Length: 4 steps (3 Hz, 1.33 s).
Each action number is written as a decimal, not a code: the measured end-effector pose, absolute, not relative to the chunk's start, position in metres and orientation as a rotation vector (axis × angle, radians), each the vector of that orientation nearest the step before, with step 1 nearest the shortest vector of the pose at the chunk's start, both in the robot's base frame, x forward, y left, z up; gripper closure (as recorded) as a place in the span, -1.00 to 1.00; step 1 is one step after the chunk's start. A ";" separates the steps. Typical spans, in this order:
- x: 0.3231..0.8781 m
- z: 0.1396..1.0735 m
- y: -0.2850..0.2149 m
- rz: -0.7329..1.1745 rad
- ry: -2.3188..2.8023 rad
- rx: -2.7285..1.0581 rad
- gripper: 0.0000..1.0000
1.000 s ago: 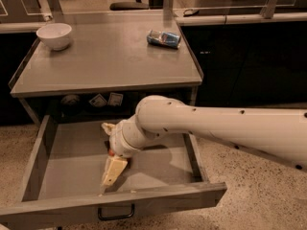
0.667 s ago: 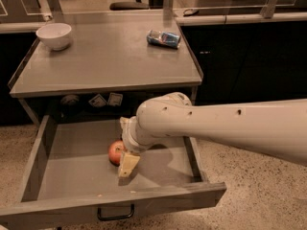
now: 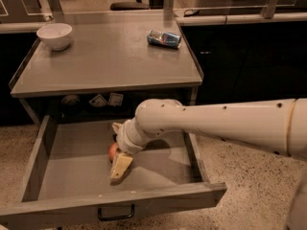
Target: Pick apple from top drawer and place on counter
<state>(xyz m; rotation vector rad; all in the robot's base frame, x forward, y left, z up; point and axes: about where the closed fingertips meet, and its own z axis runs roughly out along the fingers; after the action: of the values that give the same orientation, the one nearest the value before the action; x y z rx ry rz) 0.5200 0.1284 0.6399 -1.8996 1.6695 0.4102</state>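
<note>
Dark cabinets (image 3: 240,56) are lining the far side and a speckled floor (image 3: 249,176) is spreading to the right. In front of them the counter (image 3: 105,66) is standing over the drawer (image 3: 72,176), which is hanging pulled out toward the near side.

The arm (image 3: 216,123) is reaching in from the right, and the gripper (image 3: 118,150) is sitting low in the middle of the drawer. Its fingers (image 3: 120,166) are standing apart, one near and one far. The apple (image 3: 112,153) is lying on the drawer floor between them, half hidden. I judge that it is not yet clamped.

Risks from here:
- The apple is round and may be rolling left if one finger is nudging it before the other one closes.
- A grip low or off-centre is likely to be squeezing it out of the jaws.
- On the way up the arm is passing close under the counter's near edge, so a straight lift could be knocking the wrist or the fruit there.
- The drawer's right wall is close to the arm as well.

Count: one apple, one open drawer with one handle (image 3: 115,213), one counter, one bowl (image 3: 54,35) far left on it, one can (image 3: 164,38) far right on it lying on its side, and two pale tags (image 3: 106,99) under the counter at the back.
</note>
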 end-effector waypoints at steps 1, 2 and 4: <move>0.518 0.596 0.148 0.575 1.690 -1.881 -1.00; 0.518 0.596 0.148 0.575 1.690 -1.881 -1.00; 0.518 0.596 0.148 0.575 1.690 -1.882 -0.17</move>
<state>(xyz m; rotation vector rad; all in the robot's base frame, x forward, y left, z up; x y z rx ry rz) 0.5178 0.1478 0.5962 -1.8816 1.6903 0.5752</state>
